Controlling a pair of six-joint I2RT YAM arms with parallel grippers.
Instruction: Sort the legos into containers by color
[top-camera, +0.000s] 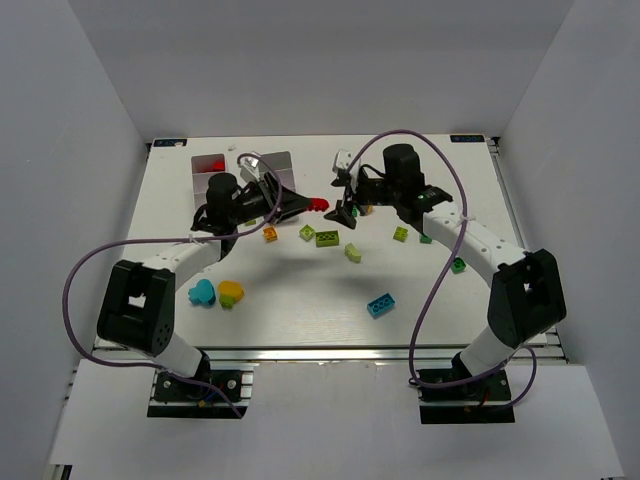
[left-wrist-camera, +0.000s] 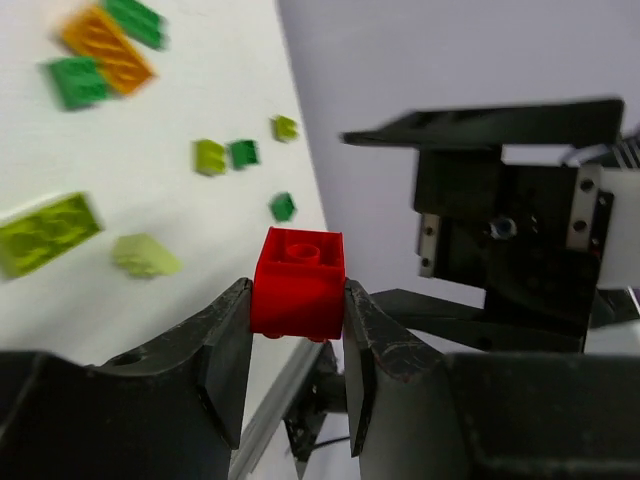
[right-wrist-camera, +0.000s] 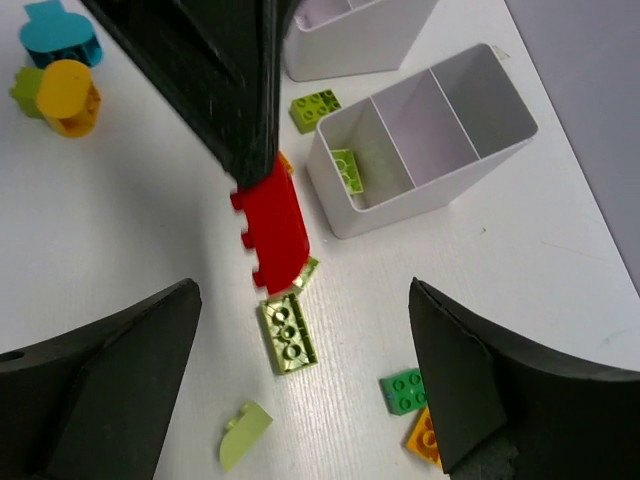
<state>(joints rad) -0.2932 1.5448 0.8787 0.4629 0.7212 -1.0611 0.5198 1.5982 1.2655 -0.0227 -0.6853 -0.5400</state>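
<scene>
I have the left hand (left-wrist-camera: 297, 312) clamped on a red brick (left-wrist-camera: 298, 278), held clear of the desk (top-camera: 300, 300) in mid-carry. The right hand (right-wrist-camera: 302, 290) hangs empty, fingers wide apart. Next I'd carry the brick over the tray (top-camera: 282, 158) whose end compartment seems to show red, then release.

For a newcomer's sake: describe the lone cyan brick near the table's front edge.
On the white table, look toward the near edge, right of centre. The cyan brick lies there alone. It is rectangular and studded, whereas the other cyan piece, far left, is rounded and sits beside a yellow one.
</scene>
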